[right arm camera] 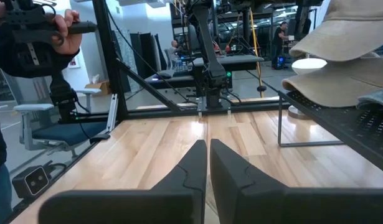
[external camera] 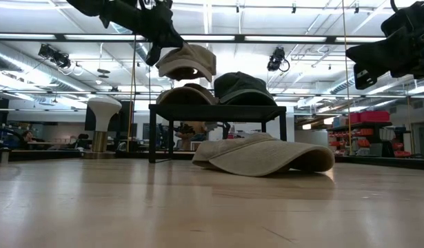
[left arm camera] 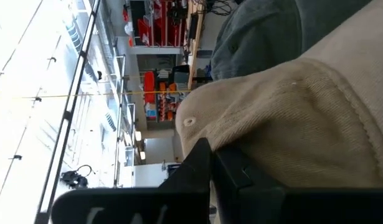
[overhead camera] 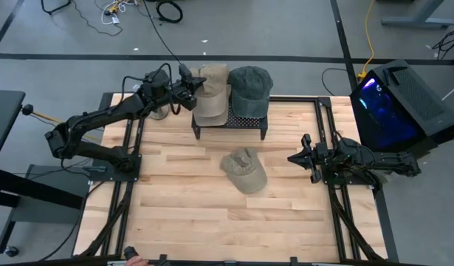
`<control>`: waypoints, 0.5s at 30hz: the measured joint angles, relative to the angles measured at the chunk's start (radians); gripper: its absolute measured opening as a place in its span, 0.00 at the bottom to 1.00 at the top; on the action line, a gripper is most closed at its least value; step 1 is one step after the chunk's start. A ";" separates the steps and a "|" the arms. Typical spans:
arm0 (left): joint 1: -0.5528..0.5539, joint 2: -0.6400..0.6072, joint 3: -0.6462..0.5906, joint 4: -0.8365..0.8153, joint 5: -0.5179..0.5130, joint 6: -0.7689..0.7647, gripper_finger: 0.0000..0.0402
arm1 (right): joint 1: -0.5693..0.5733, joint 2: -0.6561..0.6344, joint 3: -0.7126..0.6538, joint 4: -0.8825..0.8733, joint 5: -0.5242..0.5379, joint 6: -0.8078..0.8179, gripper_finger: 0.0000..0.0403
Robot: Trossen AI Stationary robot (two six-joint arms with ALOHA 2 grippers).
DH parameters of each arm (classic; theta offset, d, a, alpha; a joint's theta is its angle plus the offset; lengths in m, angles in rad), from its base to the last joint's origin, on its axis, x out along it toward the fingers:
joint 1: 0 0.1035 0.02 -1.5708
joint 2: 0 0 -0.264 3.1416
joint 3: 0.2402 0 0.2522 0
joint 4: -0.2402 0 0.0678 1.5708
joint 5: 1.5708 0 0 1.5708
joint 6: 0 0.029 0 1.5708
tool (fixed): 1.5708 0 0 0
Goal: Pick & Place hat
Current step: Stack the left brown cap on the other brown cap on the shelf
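A tan cap [external camera: 189, 60] is in my left gripper [overhead camera: 190, 94], lifted above a second tan cap [external camera: 184, 94] on the black rack [overhead camera: 230, 123] at the table's far side. A dark grey cap [overhead camera: 249, 87] rests on the rack beside them. A third tan cap [overhead camera: 244, 171] lies on the table in front of the rack, brim and crown edge on the wood. My left gripper [external camera: 158, 47] is shut on the lifted cap. My right gripper [overhead camera: 297, 158] hovers shut near the table's right edge, touching nothing. My left gripper [left arm camera: 210, 163] pinches the tan cap by the lower edge of its crown [left arm camera: 253, 163], on the cap's left side. The fingers come roughly level from the table's left. The cap is lifted clear of the cap below it and sits about level, crown up.
A white-topped stand [external camera: 101, 110] is behind the rack on its left. A glowing computer case [overhead camera: 398, 103] sits beyond the table's right edge. A person's hand holding a device [right arm camera: 48, 28] shows off the table. Bare wood lies on the near half of the table [overhead camera: 212, 222].
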 joint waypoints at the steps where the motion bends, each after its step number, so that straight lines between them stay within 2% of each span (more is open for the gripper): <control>1: 0.000 0.000 0.000 0.000 0.000 0.000 0.01 | 0.000 0.000 0.000 0.000 0.000 0.000 0.06; 15: 0.000 0.062 0.001 -0.006 0.012 -0.032 0.01 | 0.000 0.000 0.000 0.000 0.000 0.000 0.06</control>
